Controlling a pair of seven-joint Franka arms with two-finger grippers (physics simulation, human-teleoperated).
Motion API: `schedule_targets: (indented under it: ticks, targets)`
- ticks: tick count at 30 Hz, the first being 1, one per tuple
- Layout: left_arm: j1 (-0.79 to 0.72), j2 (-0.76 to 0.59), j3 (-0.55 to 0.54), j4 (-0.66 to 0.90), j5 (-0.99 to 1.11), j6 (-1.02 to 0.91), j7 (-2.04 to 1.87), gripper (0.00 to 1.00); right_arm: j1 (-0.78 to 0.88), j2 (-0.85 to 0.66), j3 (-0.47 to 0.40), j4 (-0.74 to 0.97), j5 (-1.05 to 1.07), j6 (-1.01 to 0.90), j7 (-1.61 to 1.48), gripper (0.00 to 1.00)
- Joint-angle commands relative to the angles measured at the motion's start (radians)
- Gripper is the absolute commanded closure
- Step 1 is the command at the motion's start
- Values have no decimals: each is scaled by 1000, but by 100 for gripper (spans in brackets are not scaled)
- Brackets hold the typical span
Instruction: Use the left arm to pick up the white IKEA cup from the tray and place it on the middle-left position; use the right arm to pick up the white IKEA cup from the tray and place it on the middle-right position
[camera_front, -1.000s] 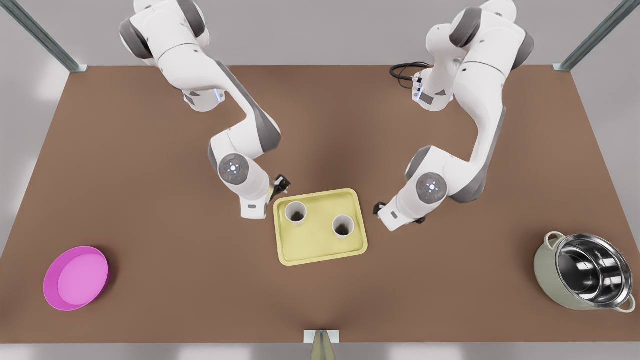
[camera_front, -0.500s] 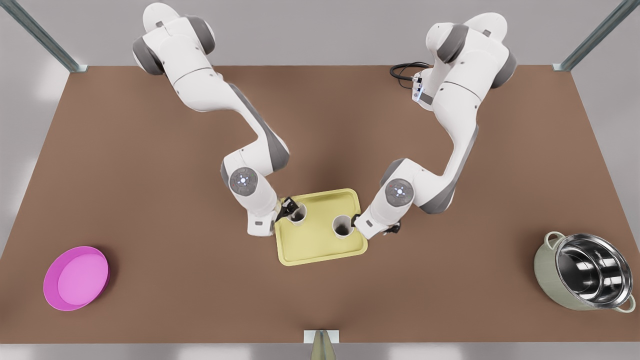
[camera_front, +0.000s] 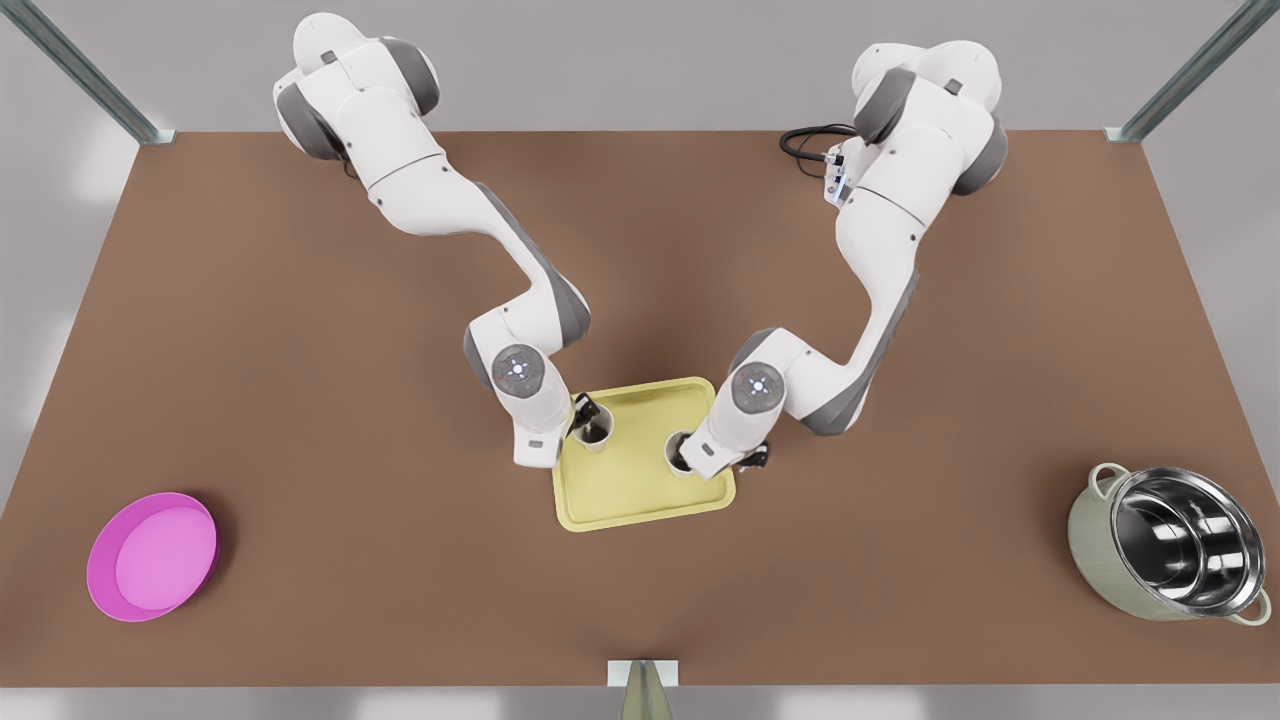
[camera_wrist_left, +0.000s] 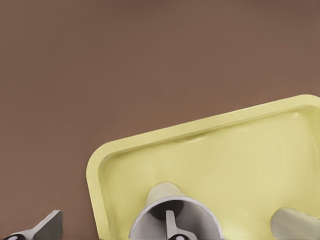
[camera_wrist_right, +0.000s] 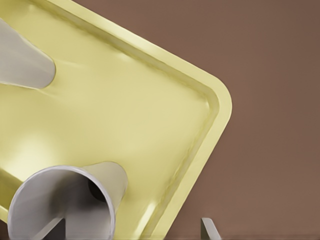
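Two white cups stand upright on the pale yellow tray (camera_front: 640, 495). The cup (camera_front: 597, 432) near the tray's far corner on the front view's left has my left gripper (camera_front: 584, 420) at it. In the left wrist view that gripper (camera_wrist_left: 107, 229) is open, with one finger inside this cup (camera_wrist_left: 175, 212) and the other outside its wall. The other cup (camera_front: 682, 455), on the front view's right, has my right gripper (camera_front: 692, 456) at it. This gripper (camera_wrist_right: 130, 230) is open astride the wall of its cup (camera_wrist_right: 70, 200).
A magenta bowl (camera_front: 152, 555) sits near the table's front on the front view's left. A steel pot (camera_front: 1170, 545) stands on the front view's right. Bare brown tabletop (camera_front: 400, 480) lies on both sides of the tray.
Both arms have swung inward over the tray. Each gripper went from beside the tray to a cup, with one finger now inside the rim.
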Motion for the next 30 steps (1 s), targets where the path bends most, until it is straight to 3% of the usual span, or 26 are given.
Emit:
schedule_targets:
  ticks: [1, 12, 13, 15, 25, 27, 28, 30]
  targets:
    - [-4, -1, 0, 1, 10, 29, -129, 0, 0, -2, 0, -4, 2, 2, 50, 0]
    - [-3, 65, 1, 31, 5, 52, -141, 0, 22, 6, 2, -2, -1, 3, 101, 0]
    - [-3, 65, 1, 35, 5, 52, -141, 3, 20, 10, 0, -1, -3, 5, 101, 0]
    - [-4, 68, 1, 35, 5, 52, -143, 25, 20, 23, 0, -1, -4, 29, 101, 0]
    - [-21, 77, -3, 40, 4, 93, -186, 39, 22, 58, 0, 1, -3, 34, 102, 0]
    - [-21, 77, -3, 44, -1, 92, -186, 42, 22, 63, 0, 2, 0, 34, 102, 9]
    - [-21, 77, -3, 49, -2, 92, -186, 50, 20, 63, 0, 2, 2, 34, 102, 15]
    - [-20, 77, -2, 50, -4, 92, -186, 57, 22, 63, 0, 2, 2, 34, 102, 40]
